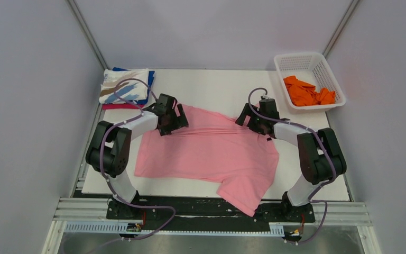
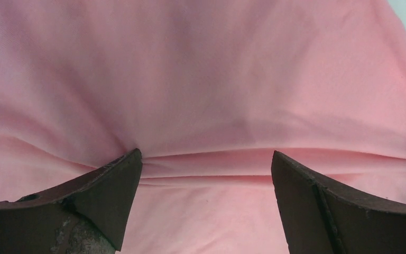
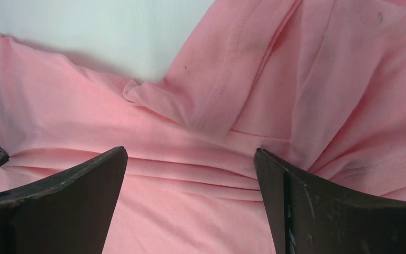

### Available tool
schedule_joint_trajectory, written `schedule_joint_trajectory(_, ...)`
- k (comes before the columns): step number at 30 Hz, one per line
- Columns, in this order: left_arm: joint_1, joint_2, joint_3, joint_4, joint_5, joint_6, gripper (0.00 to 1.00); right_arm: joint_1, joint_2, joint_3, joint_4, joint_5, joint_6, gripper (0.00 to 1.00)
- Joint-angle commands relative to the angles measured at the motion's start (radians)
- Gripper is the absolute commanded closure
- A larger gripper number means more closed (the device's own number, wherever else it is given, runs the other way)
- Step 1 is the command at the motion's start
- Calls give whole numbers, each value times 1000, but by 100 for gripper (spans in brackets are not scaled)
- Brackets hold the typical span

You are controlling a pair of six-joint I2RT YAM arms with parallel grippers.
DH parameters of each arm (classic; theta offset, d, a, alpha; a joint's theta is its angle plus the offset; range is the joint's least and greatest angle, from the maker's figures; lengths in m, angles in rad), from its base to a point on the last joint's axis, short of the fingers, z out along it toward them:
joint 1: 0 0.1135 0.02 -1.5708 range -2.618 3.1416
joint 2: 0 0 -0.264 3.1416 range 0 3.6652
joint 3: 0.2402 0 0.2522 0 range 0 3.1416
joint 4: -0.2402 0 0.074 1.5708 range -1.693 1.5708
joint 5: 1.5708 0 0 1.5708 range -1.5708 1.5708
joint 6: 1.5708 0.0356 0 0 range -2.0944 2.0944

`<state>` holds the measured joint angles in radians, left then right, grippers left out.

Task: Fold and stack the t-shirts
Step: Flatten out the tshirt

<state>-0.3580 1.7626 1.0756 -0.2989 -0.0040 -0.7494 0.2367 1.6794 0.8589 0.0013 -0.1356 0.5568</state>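
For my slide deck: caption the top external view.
Left pincer and right pincer, both open, at the spread pink t-shirt.

White tabletop [image 1: 211, 87] under left gripper [image 1: 178, 120] & right gripper [image 1: 245, 120]. Plain grey walls [image 1: 206, 32] beyond & either side of them. Metal rail [image 1: 79, 211] along front edge, nr bases. Soft even light.

- Spread shirt [image 1: 206, 153] lies mid-worktop [image 1: 211, 87], its near right corner over the front edge.
- Folded stack [image 1: 124, 84] sits at the far left corner.
- Basket [image 1: 301, 61] at far right, crumpled shirt [image 1: 306, 91] inside.
- Left pincer [image 1: 177, 119] and right pincer [image 1: 251, 121] on the spread shirt's far corners.
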Motion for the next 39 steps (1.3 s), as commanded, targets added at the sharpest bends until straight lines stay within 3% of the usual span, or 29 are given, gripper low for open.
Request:
schedule_joint_trajectory(1, -11, -53, -17, -61, -22, 23, 0, 10, -16, 21, -92, 40, 4, 0)
schedule_joint_trajectory(12, -40, -7, 149, 11, 58, 34, 0, 9, 133, 288, -113, 97, -45, 0)
schedule_joint_trajectory(20, -48, 63, 124, 91, 155, 9, 0, 9, 171, 292, -137, 83, -38, 0)
schedule_joint_trajectory(26, -48, 111, 112, 81, 151, 7, 0, 10, 181, 275, -137, 68, -39, 0)
schedule_joint_trajectory(39, -48, 120, 101, 22, 103, 34, 0, 26, 301, 437, 15, -3, 32, 0)
